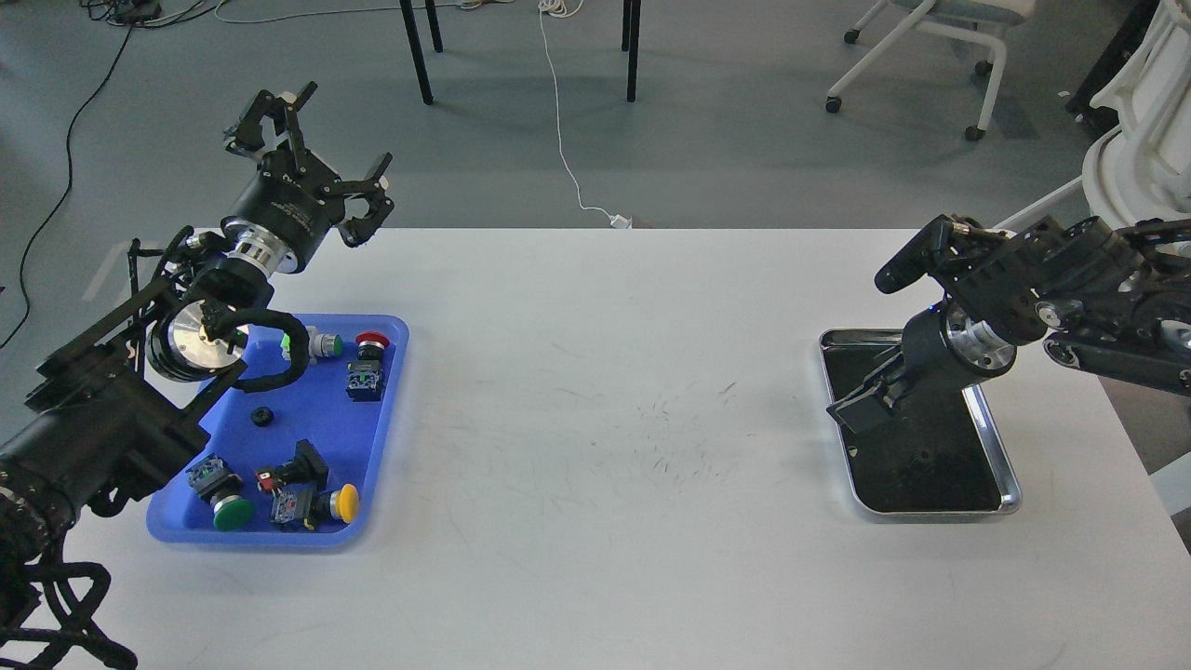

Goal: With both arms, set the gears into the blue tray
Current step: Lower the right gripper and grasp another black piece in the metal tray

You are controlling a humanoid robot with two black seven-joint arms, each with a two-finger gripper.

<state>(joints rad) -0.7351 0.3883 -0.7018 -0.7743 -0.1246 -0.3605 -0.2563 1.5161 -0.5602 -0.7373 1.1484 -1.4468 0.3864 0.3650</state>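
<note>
The blue tray (384,430) lies at the table's left. One gear (261,418), a tiny black toothed disc, rests on its floor among coloured push-button switches. A second gear (924,457) lies as a small dark spot on the black floor of the steel tray (1010,486) at the right. My left gripper (321,154) hangs open and empty above the table's far left edge, behind the blue tray. My right gripper (858,412) points down and left over the steel tray's left rim, a short way from that gear. Its dark fingers merge, so its state is unclear.
Several push-button switches lie in the blue tray: a red one (372,341), a yellow one (344,502) and a green one (231,513). Chair legs, an office chair (930,37) and floor cables lie beyond the white table (614,419).
</note>
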